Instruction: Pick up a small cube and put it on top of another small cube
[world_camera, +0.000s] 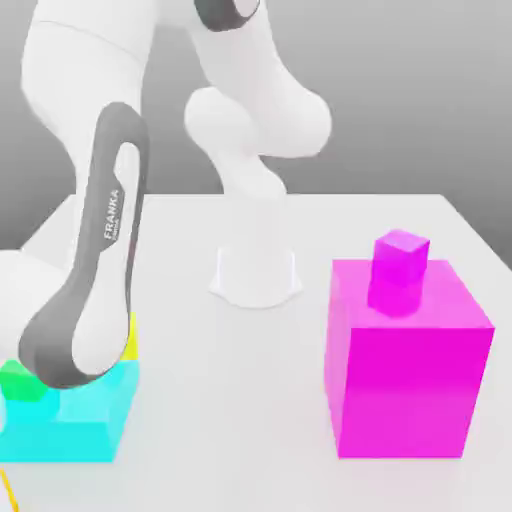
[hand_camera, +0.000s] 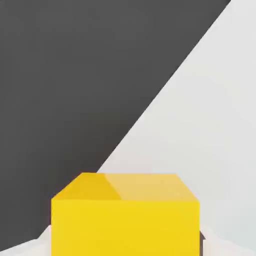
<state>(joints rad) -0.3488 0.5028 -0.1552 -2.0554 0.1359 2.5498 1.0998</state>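
The gripper's (hand_camera: 125, 247) jaws stand wide apart, clamped on the yellow cube (hand_camera: 125, 215), which sits between them at the lower middle of the hand view; only slivers of the pale fingers (hand_camera: 22, 248) peek out at its 2 lower corners. In the exterior view, at the lower left, the arm (world_camera: 100, 290) covers most of that yellow cube (world_camera: 131, 340), leaving 1 thin strip. Just below lies a cyan block (world_camera: 75, 420), with a green piece (world_camera: 20, 380) at its left, partly hidden. On the exterior view's right, a small magenta cube (world_camera: 400, 258) rests atop a large magenta block (world_camera: 405, 380) on the white table (world_camera: 230, 400).
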